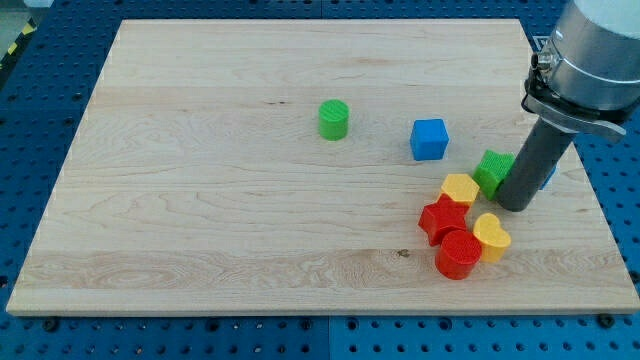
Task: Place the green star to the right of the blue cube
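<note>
The blue cube (429, 139) sits on the wooden board (200, 200), right of the middle. The green star (492, 171) lies to its lower right, partly hidden by my rod. My tip (516, 205) rests on the board right against the star's right side, at its lower right. A sliver of another blue block (549, 176) shows behind the rod on its right.
A green cylinder (334, 119) stands left of the blue cube. Below the star lies a cluster: a yellow block (459, 188), a red star (442, 220), a red cylinder (459, 254) and a yellow heart (491, 236). The board's right edge is close.
</note>
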